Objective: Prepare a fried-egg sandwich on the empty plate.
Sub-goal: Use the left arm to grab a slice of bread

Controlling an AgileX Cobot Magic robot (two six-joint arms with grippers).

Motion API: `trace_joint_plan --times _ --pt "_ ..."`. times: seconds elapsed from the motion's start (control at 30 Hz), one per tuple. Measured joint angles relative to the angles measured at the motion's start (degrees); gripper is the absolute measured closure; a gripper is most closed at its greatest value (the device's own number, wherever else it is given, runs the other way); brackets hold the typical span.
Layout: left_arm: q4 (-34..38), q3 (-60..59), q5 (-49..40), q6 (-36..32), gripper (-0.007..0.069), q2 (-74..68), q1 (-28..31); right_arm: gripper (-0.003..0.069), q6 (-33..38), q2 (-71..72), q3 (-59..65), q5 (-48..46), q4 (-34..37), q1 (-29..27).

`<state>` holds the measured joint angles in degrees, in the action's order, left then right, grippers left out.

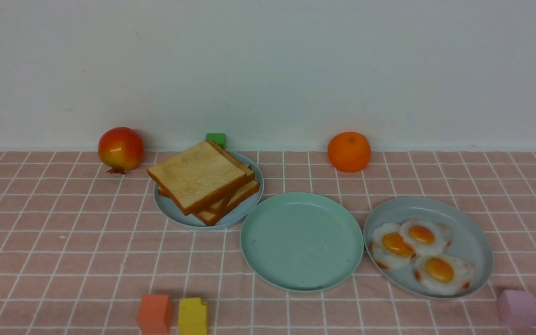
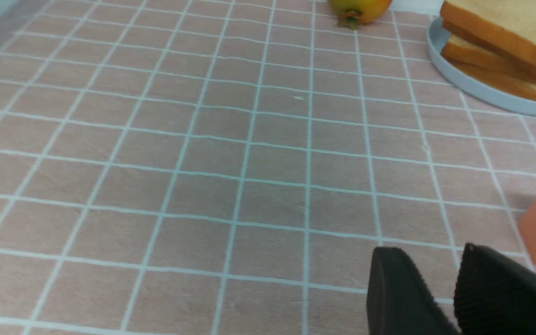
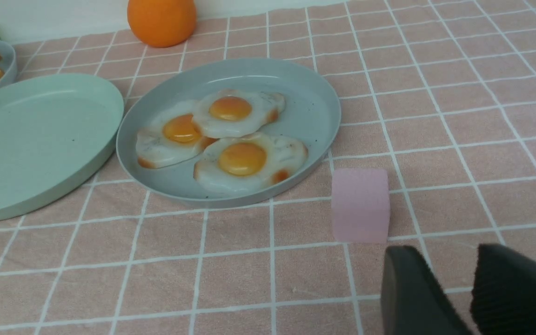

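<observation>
The empty mint-green plate [image 1: 301,242] lies in the middle of the pink checked cloth, and shows again in the right wrist view [image 3: 35,139]. To its left a stack of toast slices [image 1: 200,179] rests on a pale-blue plate [image 1: 175,211]. On its right three fried eggs [image 1: 417,249] overlap on a grey-blue plate [image 1: 472,232]. Neither arm shows in the front view. My left gripper [image 2: 428,251] hovers open over bare cloth, apart from the toast [image 2: 505,23]. My right gripper [image 3: 447,251] is open too, near a pink cube [image 3: 360,204] and short of the eggs [image 3: 242,160].
A pomegranate [image 1: 120,149], a green cube [image 1: 216,139] and an orange [image 1: 349,151] stand along the back wall. An orange cube [image 1: 155,314] and a yellow cube [image 1: 192,316] sit at the front edge, and the pink cube [image 1: 518,308] at the front right.
</observation>
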<state>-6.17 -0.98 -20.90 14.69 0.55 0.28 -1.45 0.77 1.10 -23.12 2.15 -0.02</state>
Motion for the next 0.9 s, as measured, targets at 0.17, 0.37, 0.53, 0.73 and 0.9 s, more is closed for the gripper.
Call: trace_joint_plan --times 0.17,0.37,0.53,0.73,0.9 --pt "-0.55 -0.06 0.01 0.00 0.0384 0.00 0.00 0.0417 0.00 0.00 0.00 0.00 0.00 -0.05" --pt "-0.60 -0.06 0.06 0.00 0.0384 0.00 0.00 0.0417 0.00 0.00 0.00 0.00 -1.11 -0.05" --pt "-0.55 -0.06 0.13 0.00 0.0384 0.00 0.00 0.0417 0.00 0.00 0.00 0.00 -1.29 -0.05" --pt "1.61 -0.48 3.23 0.00 0.0384 0.00 0.00 0.0417 0.00 0.00 0.37 2.18 -1.29 -0.05" --pt "3.85 -0.65 8.61 0.00 0.0384 0.00 0.00 0.0417 0.00 0.00 0.48 9.81 -1.31 -0.05"
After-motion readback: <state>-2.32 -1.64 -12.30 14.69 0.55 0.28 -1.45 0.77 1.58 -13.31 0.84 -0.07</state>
